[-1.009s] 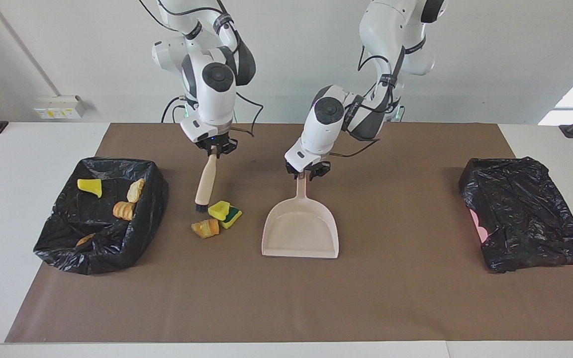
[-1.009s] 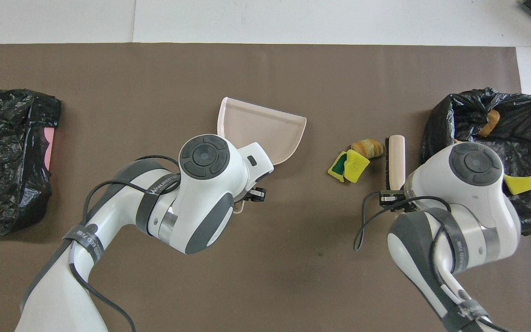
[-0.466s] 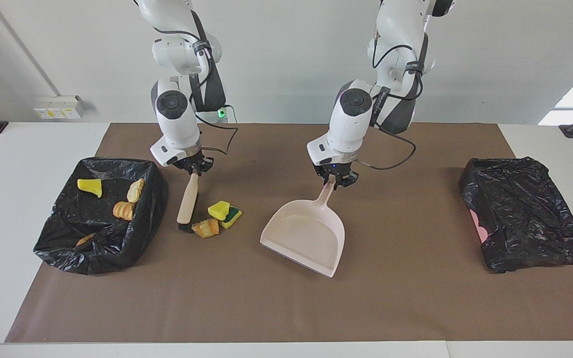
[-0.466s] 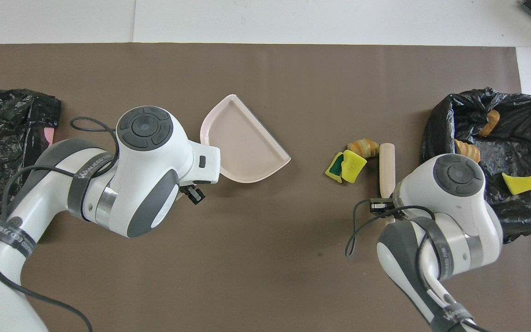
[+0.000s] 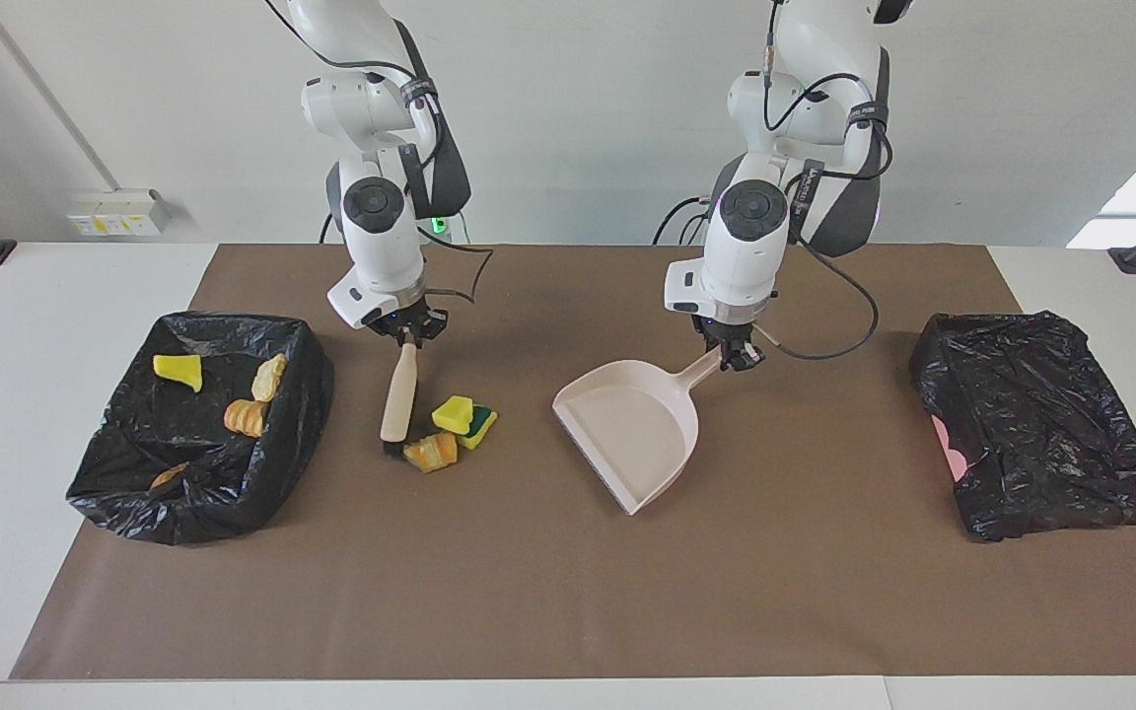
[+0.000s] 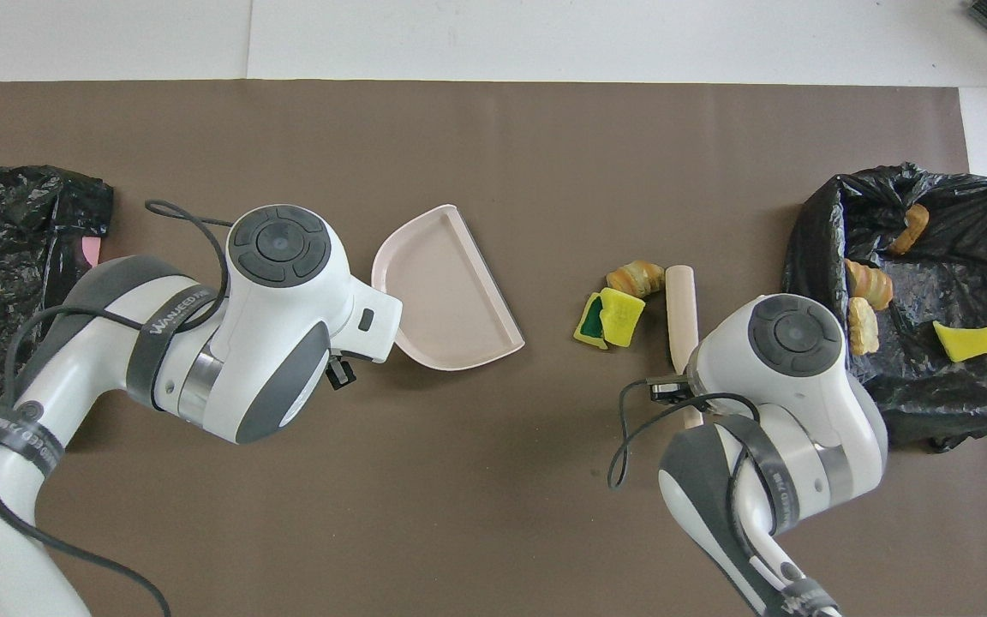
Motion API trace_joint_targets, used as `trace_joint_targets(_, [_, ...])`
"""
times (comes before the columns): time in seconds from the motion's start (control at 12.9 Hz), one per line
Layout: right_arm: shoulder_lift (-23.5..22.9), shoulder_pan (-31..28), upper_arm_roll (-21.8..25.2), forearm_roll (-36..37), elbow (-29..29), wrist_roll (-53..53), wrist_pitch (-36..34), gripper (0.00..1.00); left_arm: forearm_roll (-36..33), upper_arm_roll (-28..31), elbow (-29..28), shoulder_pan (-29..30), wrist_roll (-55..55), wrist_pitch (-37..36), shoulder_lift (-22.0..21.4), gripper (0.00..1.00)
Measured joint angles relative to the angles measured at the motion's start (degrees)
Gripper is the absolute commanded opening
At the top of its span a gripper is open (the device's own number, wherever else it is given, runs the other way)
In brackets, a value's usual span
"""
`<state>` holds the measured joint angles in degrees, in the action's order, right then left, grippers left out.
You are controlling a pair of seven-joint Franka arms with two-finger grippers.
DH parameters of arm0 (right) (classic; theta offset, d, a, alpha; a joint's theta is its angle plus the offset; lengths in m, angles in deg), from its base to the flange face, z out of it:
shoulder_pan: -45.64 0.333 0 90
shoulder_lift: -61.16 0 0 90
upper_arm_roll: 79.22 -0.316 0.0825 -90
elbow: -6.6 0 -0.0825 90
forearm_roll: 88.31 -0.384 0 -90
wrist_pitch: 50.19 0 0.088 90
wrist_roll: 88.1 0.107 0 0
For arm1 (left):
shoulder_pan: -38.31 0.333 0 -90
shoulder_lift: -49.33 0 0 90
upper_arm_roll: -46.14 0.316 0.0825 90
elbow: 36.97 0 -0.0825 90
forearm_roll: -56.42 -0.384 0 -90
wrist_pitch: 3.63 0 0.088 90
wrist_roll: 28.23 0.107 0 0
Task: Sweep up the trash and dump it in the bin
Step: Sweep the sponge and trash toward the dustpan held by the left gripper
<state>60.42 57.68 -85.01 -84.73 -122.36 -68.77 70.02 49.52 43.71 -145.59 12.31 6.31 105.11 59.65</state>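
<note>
The right gripper point(image 5: 408, 335) clasps a brush point(image 5: 398, 396) by its handle; the trash point(image 5: 452, 433) lies just beside its bristles. The left gripper point(image 5: 734, 353) clasps the handle of a dustpan point(image 5: 632, 429), which rests past the trash. A black-lined bin point(image 5: 134, 493) sits beside the brush.

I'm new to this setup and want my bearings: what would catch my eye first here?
Mid-table, the left gripper holds a beige plastic dustpan by its handle, while the right gripper holds a beige brush with black bristles. Beside the brush lie a yellow-and-green sponge piece and a tan-orange bread-like lump. A black-lined bin at the right arm's end already holds similar trash.
</note>
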Motion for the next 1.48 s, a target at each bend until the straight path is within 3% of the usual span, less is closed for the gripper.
trace_joint_targets(0.23, [-3.05, 2.83, -0.1, -1.17, 2.37, 0.01, 0.0, 0.0, -0.86, -0.55, -3.39, -1.33, 0.15, 3.44, 0.02, 0.0])
trace_joint_targets(0.78, [-8.3, 9.62, -0.27, -7.64, 9.12, 4.26, -0.35, 0.0, -0.87, -0.55, -5.12, -1.4, 0.03, 5.16, -0.66, 0.0])
trace_joint_targets(1.16, [-12.6, 18.31, -0.4, -17.31, 18.05, 6.53, -1.16, 0.0, 1.31, -0.33, -7.42, -1.38, -2.36, 6.27, -1.66, 0.0])
trace_joint_targets(1.48, [-13.65, 18.46, 0.22, -18.03, 20.58, 6.53, -5.06, 0.0, 2.57, -0.21, -8.05, -1.33, -4.16, 7.26, -2.02, 0.0])
